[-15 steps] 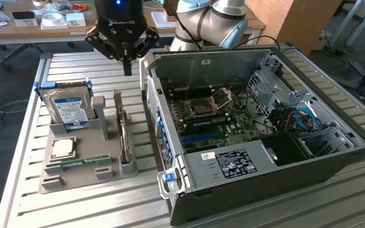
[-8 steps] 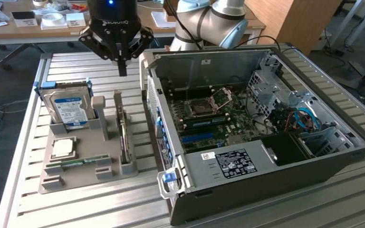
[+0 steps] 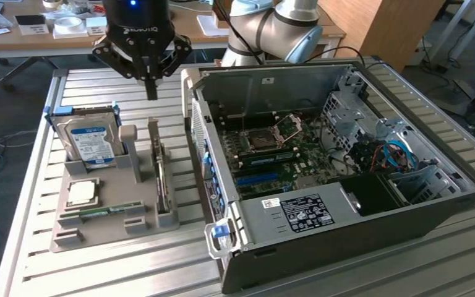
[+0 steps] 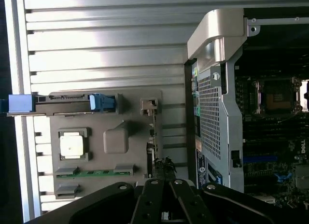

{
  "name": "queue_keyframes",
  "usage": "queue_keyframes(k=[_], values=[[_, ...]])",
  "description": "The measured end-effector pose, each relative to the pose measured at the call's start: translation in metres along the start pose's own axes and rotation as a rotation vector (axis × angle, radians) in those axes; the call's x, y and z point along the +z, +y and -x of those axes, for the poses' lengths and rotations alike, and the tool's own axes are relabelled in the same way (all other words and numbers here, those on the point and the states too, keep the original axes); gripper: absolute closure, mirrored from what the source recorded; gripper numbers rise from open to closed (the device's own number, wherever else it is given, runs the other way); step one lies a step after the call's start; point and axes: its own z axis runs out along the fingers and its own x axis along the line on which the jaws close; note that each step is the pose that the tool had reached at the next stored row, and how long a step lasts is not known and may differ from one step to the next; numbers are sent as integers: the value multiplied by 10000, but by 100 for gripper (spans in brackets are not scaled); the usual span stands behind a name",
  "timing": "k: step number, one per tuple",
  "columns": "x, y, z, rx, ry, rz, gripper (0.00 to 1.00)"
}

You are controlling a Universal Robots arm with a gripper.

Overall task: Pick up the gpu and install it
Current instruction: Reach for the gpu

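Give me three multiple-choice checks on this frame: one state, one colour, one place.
1. The pincer is: A open wide; B shut, holding nothing; C shut on a screwdriver.
2. The label on the hard drive is: A red; B blue; C yellow.
3. The gpu sits: A on edge in the grey holder; B in the pincer; C on top of the hard drive.

Answers:
1 B, its tips meet with nothing between them.
2 B, the upright drive's label is blue and white.
3 A, the card stands edge-on in a slot of the holder, beside the open computer case.
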Motion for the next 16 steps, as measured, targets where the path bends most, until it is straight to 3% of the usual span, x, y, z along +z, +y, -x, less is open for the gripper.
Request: queue_keyframes(k=[16], values=[[-1,-8,-98,-2,0,0,89]])
